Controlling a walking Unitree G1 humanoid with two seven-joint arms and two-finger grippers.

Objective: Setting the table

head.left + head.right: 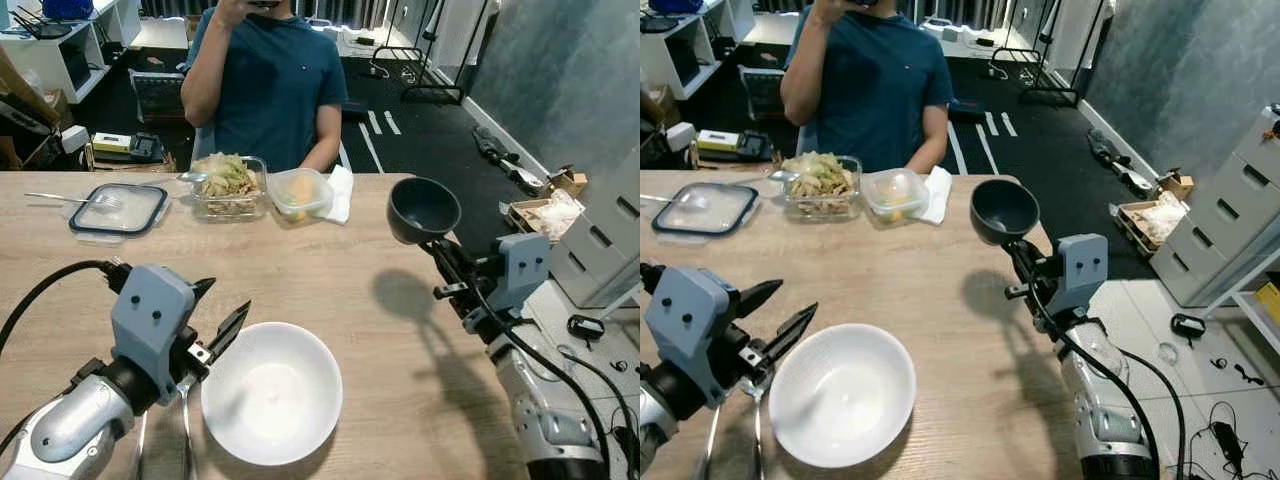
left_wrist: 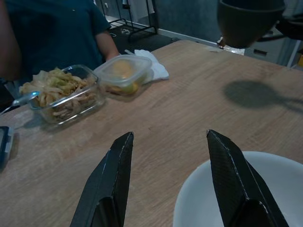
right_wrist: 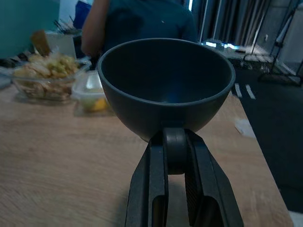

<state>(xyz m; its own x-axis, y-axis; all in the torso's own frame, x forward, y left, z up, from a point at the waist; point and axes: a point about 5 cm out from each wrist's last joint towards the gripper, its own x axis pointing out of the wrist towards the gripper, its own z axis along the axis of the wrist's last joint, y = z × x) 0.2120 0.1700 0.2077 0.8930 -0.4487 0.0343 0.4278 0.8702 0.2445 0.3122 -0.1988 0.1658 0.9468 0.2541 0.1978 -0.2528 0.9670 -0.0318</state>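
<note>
Your right gripper's (image 1: pixel 432 240) fingers are clamped on the handle of a dark grey cup (image 1: pixel 423 208), holding it in the air above the right part of the tabletop (image 1: pixel 330 270); its shadow falls on the pale wood grain below. Your left gripper's (image 1: pixel 222 318) fingers are spread wide with nothing between them, just beside the rim of a round white bowl (image 1: pixel 272 392) that sits on the tabletop near you. Two thin metal utensils (image 1: pixel 160 445) lie under the left arm. At the far edge stand a glass container of noodles (image 1: pixel 228 185), a lidded plastic tub (image 1: pixel 299 193) with something yellow inside, a white napkin (image 1: pixel 341 190) and a dark-rimmed lid (image 1: pixel 119 209) with a fork on it. A person in a teal shirt (image 1: pixel 265 75) sits behind them.

The right eye view repeats this; you can read no writing anywhere.

In the left wrist view, the two matte black fingers (image 2: pixel 111 182) stand well apart, one over the white bowl's rim.

In the right wrist view, the fingers (image 3: pixel 156 184) pinch the smooth, deep cup's handle.
</note>
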